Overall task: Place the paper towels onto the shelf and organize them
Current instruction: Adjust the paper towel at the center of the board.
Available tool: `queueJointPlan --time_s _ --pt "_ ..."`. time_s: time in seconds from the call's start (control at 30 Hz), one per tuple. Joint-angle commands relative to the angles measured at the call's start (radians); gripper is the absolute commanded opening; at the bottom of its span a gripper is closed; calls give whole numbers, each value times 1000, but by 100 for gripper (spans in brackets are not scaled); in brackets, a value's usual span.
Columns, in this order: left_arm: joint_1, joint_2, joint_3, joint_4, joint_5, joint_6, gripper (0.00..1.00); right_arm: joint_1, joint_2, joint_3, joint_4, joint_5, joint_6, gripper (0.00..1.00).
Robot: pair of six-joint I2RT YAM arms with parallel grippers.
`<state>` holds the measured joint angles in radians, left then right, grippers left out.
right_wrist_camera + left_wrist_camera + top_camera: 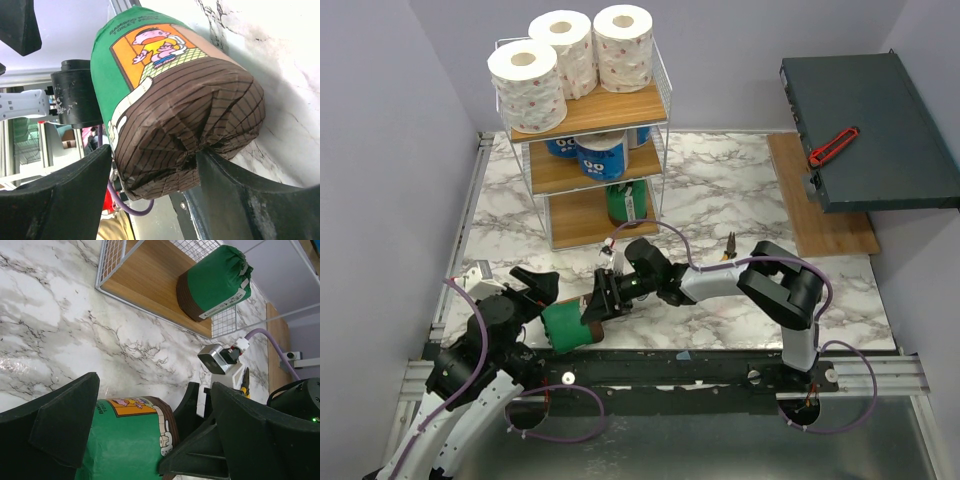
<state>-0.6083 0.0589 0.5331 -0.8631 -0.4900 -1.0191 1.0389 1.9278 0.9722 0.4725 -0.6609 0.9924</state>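
Note:
A green-wrapped paper towel roll [563, 327] [130, 440] [165, 75] with one brown end lies on its side at the table's near edge. My left gripper [535, 285] [154, 390] is open and is held above it to the left. My right gripper [604, 298] [154, 152] is at its brown end, one finger pressed into the core hollow and the other just outside the wall with a thin gap. The shelf [610, 108] [150, 280] stands at the far left. It holds three white speckled rolls [565, 50] on top, blue rolls [601, 155] in the middle and a green roll [625, 203] [212, 282] at the bottom.
A dark flat box [870, 130] with a red tool [833, 146] on it sits raised at the far right, above a wooden board [820, 210]. Small yellow-handled pliers [729, 247] lie on the marble near the right arm's elbow.

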Motion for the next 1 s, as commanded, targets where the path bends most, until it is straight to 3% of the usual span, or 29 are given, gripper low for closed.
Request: queueJointPlan --time_s 0.0,0.23,0.4,0.77,0.97 --pt "3 4 -7 -7 4 -7 97 13 25 34 3 -23 14 68" --pt "2 5 -9 -4 5 -7 97 14 3 17 2 4 11 47" --pt "3 5 -12 1 7 -10 97 6 -43 -13 3 34 1 39" --pt "3 8 -47 98 88 53 97 -156 -342 -296 -61 106 -41 39" --pt "3 96 -97 300 378 165 99 -194 -504 -398 -207 195 -145 41"
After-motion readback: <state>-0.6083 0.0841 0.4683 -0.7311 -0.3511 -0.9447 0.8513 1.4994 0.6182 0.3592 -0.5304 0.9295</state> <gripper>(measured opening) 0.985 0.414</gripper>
